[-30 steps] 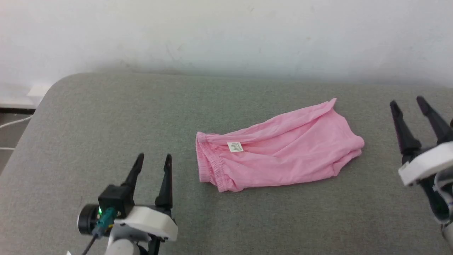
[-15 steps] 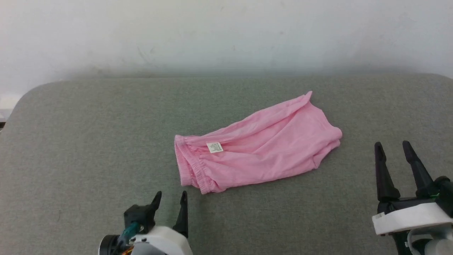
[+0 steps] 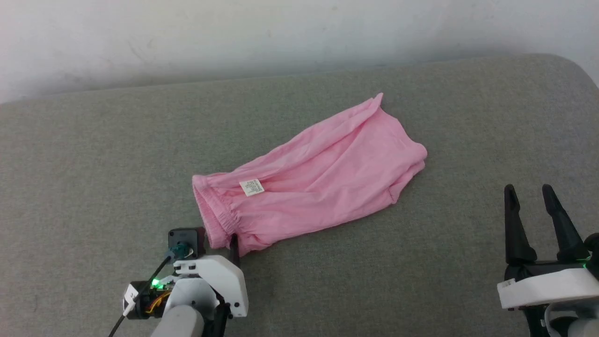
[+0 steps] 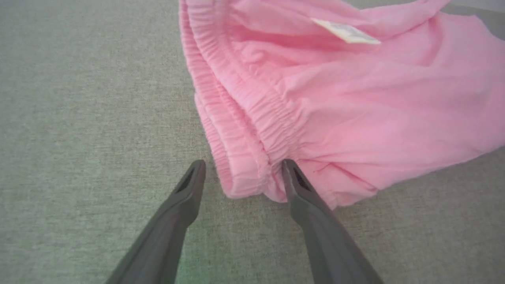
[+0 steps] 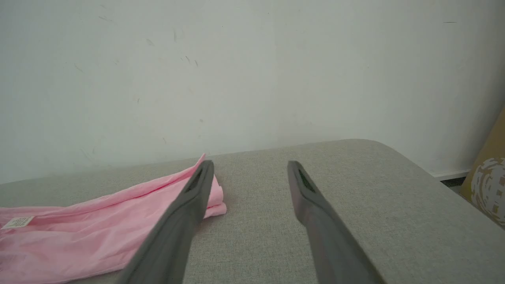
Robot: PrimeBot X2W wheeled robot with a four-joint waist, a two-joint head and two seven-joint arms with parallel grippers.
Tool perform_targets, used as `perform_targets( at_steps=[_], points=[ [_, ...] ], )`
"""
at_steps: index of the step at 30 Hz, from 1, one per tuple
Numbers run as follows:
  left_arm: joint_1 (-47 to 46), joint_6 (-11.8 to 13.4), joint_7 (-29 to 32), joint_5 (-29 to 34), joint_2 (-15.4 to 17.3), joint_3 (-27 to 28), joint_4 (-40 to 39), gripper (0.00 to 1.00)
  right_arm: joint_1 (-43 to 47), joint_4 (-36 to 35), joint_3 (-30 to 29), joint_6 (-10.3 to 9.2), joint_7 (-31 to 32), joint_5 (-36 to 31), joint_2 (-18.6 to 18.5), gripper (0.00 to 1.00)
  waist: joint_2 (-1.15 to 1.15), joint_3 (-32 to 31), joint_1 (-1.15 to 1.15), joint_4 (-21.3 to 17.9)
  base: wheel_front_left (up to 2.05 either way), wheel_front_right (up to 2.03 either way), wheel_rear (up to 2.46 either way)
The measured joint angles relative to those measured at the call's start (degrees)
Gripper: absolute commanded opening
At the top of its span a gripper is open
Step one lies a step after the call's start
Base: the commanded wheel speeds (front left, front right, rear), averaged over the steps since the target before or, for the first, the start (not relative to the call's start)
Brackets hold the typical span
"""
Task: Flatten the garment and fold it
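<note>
Grey woven upholstery makes up the surface (image 3: pixel 93 164), which runs back to a scuffed white wall (image 3: pixel 281 32) and rounds off at its far right corner. Pink shorts (image 3: pixel 318 178) lie on it near the middle, set on a slant: the gathered waistband (image 3: pixel 213 215) is at the near left, and the leg ends point to the far right. The cloth is loosely creased and lies in layers. A small white label (image 3: pixel 252 187) sits on top, just past the waistband.

The left tool (image 4: pixel 242 167) is down at the near end of the waistband with its jaws spread wide and nothing clamped. In the left wrist view the bunched elastic sits between the two fingers. One fingertip is on bare upholstery just beside the waistband, and the other lies against the fabric just past the elastic.

The right tool (image 3: pixel 529 189) is also released and empty. It is at the near right, well apart from the shorts, and its fingers point toward the wall. Beyond the surface's right edge, the right wrist view shows a brown board (image 5: pixel 489 173) with white print.
</note>
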Motion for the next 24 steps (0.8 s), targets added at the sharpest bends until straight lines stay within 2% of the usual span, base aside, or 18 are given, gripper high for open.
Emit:
perform_targets(
  at_steps=[5, 10, 11, 12, 15, 19, 24],
  points=[
    [-0.77, 1.46, 2.74, 1.08, 0.63, -0.18, 0.22, 1.0, -0.07, 0.87, 0.66, 0.0, -0.48, 0.38, 0.42, 1.0, 0.0, 1.8, -0.01, -1.15, 0.0, 0.0, 0.0],
    [-1.97, 1.63, 6.1, 1.02, 0.94, -0.86, 0.35, 1.0, -0.42, 1.46, 1.04, 0.0, -0.48, 0.38, 0.49, 1.0, 0.0, 2.98, -0.01, -1.54, 0.0, 0.0, 0.0],
    [-2.15, 1.32, 6.68, 0.8, 0.93, -1.0, 0.34, 0.1, -0.58, 1.52, 1.09, 0.0, -0.48, 0.38, 0.43, 1.0, 0.0, 3.05, -0.01, -1.46, 0.0, 0.0, 0.0],
    [-2.29, 0.84, 7.04, 0.43, 0.93, -1.08, 0.3, 0.0, -0.75, 1.53, 1.12, 0.0, -0.48, 0.38, 0.32, 1.0, 0.0, 3.05, -0.01, -1.34, 0.0, 0.0, 0.0],
    [-2.31, -0.19, 6.98, -0.81, 0.07, -1.47, 0.19, 0.0, -1.44, 1.47, 1.27, 0.0, 0.18, 0.35, -0.7, 1.0, 0.0, 2.66, -0.01, -0.74, 0.0, 0.0, 0.0],
    [-1.87, -1.04, 4.57, -1.4, -0.66, -1.91, -0.59, 0.0, -2.93, 1.46, 2.42, 0.0, 4.24, 0.45, -3.79, 1.0, 0.0, 2.04, 0.0, 0.65, 0.0, 0.0, 0.0],
    [-1.62, -1.97, 0.49, -1.31, -1.43, -2.91, -3.33, 0.0, -8.39, 4.61, 3.66, 0.0, 17.34, 3.59, -6.56, 1.0, 0.0, 1.75, -0.01, 3.04, 0.0, 0.0, 0.0]
  ],
)
